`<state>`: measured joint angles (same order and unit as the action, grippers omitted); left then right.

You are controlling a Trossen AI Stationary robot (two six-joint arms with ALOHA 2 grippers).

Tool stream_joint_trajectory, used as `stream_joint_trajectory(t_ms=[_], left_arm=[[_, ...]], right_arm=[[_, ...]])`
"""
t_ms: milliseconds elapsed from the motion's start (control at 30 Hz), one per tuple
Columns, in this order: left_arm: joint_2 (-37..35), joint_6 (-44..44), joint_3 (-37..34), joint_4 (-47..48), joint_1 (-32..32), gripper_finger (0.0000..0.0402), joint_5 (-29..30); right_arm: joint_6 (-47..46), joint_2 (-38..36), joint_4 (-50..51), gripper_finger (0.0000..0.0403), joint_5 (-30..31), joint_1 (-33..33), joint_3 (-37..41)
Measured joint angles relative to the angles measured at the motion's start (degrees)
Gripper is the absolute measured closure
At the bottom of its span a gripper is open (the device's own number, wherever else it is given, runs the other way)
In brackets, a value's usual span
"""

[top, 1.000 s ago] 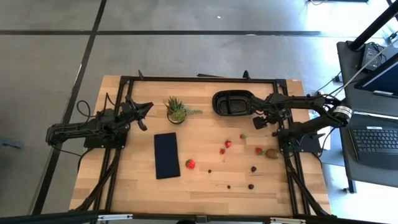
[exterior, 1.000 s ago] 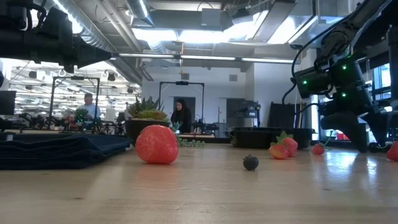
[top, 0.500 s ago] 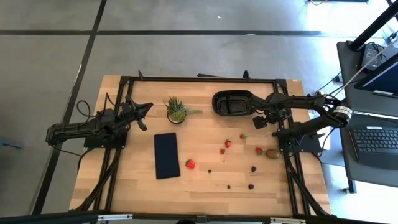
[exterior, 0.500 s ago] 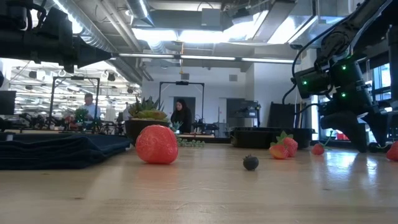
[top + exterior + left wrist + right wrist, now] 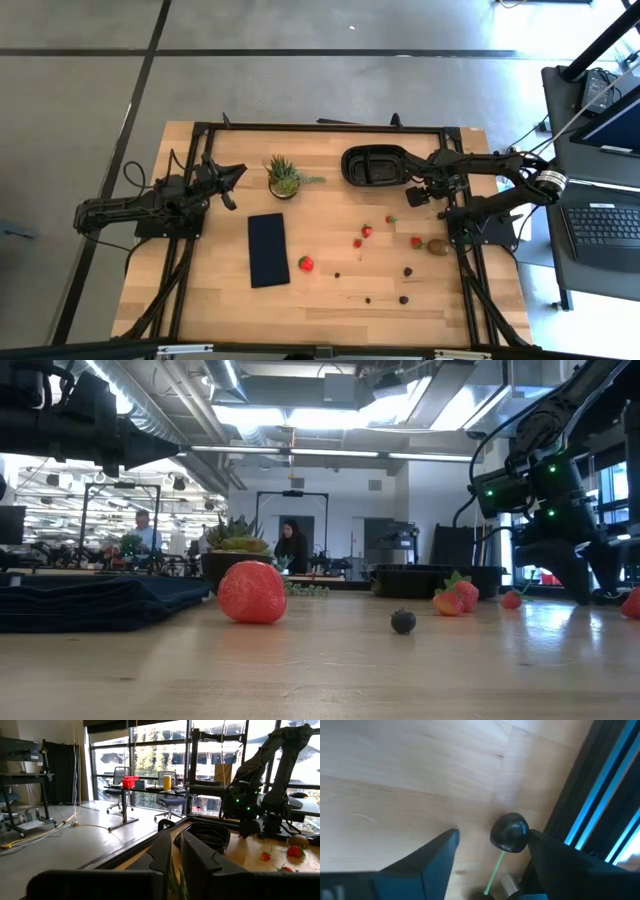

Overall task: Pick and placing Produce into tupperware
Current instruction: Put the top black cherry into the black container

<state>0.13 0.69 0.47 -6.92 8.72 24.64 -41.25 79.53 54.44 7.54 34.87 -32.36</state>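
Right gripper (image 5: 418, 192) hanging just beside the right end of the black oval tupperware (image 5: 375, 165), at the table's far side. Fingers spread open in the right wrist view, nothing between them but bare wood and a small dark round fruit with a green stem next to the table frame; not clear what fruit that is.

Produce scattered on the wood nearer the front edge than the gripper: closest a small strawberry (image 5: 391, 219), just toward the front from the fingertips; then two more strawberries (image 5: 366, 231) close together, another (image 5: 416, 242) touching or almost touching the brown kiwi (image 5: 438, 246), a bigger strawberry (image 5: 305, 264) beside the dark pad (image 5: 268, 249), and dark berries (image 5: 404, 299) near the front. Kiwi's long axis running roughly left to right.

Tupperware apparently empty so far.

Left gripper (image 5: 232, 180) parked at the left side beyond the potted plant (image 5: 284, 176), fingers nearly together with only a narrow slit, holding nothing, well apart from every fruit. Right arm plainly the nearer one; likely close on the dark stemmed fruit at the fingers.
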Motion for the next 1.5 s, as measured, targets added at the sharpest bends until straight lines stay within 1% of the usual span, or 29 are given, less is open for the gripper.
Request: stream_joint_trajectory(t_ms=[167,333,667,967,1133,1500], left_arm=[[-0.01,0.0,0.0,-0.02,-0.01,0.0355,0.0],[-0.01,0.0,-0.02,0.0,0.01,0.035,0.0],[0.0,0.0,-0.01,-0.01,0.01,0.0346,0.0],[-0.01,0.0,-0.02,0.0,0.01,0.0367,-0.02],[0.0,0.0,-0.01,-0.02,0.01,0.0378,-0.02],[-0.01,0.0,0.0,0.0,0.01,0.0397,-0.02]], right_arm=[[-0.68,0.04,-0.37,0.0187,-0.36,0.0,0.02],[-0.24,0.04,-0.98,0.02,-0.34,-0.02,0.06],[1.19,0.04,-1.39,0.0201,-0.05,-0.02,0.07],[-0.41,0.02,-1.34,0.0201,0.08,-0.02,0.07],[1.14,0.02,-1.39,0.0201,0.21,-0.02,0.07],[1.25,0.02,-1.45,0.0201,0.14,-0.02,0.07]])
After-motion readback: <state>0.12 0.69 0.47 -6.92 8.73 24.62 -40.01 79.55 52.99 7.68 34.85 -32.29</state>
